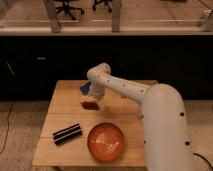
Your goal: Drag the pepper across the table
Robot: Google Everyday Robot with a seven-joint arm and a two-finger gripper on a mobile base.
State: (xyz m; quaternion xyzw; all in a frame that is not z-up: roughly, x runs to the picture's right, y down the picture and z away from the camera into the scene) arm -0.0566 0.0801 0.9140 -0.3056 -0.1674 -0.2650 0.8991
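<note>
The pepper [90,105], a small dark red-brown wrinkled piece, lies on the light wooden table [64,111] near its middle, a little toward the back. My white arm reaches in from the right and bends down over it. The gripper [97,100] hangs at the end of the arm just right of the pepper and close above the tabletop, open. Whether it touches the pepper I cannot tell.
A blue flat pad [85,88] lies behind the pepper, partly hidden by the arm. A black striped bar [67,133] sits at the front left. An orange bowl [106,141] stands at the front middle. My white body fills the right side.
</note>
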